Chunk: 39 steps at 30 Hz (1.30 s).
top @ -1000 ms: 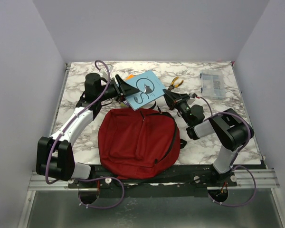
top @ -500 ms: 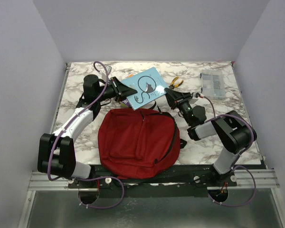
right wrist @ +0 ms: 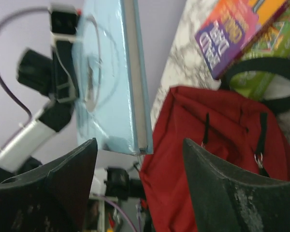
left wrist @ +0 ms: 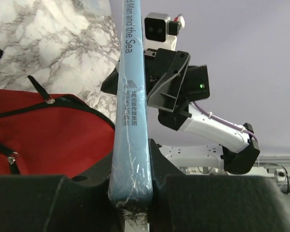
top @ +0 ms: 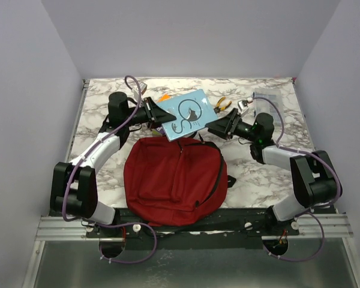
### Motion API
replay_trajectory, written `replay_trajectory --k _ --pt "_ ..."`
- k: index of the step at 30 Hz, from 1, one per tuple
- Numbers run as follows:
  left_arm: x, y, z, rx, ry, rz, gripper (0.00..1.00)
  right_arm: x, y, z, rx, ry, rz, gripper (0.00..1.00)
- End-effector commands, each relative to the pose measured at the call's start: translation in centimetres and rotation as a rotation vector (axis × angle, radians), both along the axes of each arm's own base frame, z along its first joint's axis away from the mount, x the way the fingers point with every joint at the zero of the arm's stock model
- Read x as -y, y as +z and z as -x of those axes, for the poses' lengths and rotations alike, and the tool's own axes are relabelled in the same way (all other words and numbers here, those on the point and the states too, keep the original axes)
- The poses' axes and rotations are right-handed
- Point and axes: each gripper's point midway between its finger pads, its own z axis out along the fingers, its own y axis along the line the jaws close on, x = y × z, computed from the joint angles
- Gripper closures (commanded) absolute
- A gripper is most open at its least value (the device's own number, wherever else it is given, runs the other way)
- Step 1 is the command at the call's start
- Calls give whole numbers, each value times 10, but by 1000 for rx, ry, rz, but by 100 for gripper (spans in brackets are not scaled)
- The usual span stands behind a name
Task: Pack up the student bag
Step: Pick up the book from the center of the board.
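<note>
The student bag (top: 173,177), a dark red backpack with black straps, lies flat at the near middle of the table. A light blue book (top: 187,113) hangs tilted in the air above the bag's far edge. My left gripper (top: 160,114) is shut on the book's left edge. In the left wrist view the book's spine (left wrist: 132,121) is clamped between both fingers (left wrist: 176,193). My right gripper (top: 218,126) stands open just right of the book and apart from it. In the right wrist view the book (right wrist: 111,82) and the student bag (right wrist: 217,159) show beyond the spread jaws.
Orange-handled pliers (top: 222,105) and a clear plastic box (top: 265,98) lie at the back right. A purple and orange book (right wrist: 234,29) and a green item (right wrist: 275,60) lie on the marble beyond the bag's top handle. Walls close in three sides.
My left gripper has shut on the blue book. My right gripper has opened, let the book go and turned. The book has shifted slightly right.
</note>
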Motion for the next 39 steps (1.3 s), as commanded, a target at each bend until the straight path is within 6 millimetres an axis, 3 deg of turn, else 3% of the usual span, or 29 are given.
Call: replay_trajectory --k 1,5,8,16,21,25,32,39 --pt "19 34 17 146 -152 36 100 4 -19 42 21 226 190 23" --pt "30 35 27 153 -220 40 100 29 -19 38 32 150 323 16" --pt "36 37 34 173 -257 40 100 46 -8 43 43 128 306 13" --pt "57 46 65 217 -407 46 100 41 30 83 137 240 186 16" --pt "60 48 71 235 -421 12 100 40 54 101 180 259 141 21" --pt "59 44 70 279 -392 -96 100 39 73 116 229 291 95 27" --pt "61 51 80 313 -422 -95 100 40 94 147 303 370 -11 38" --pt "65 50 86 340 -440 -119 100 42 100 166 310 403 -115 71"
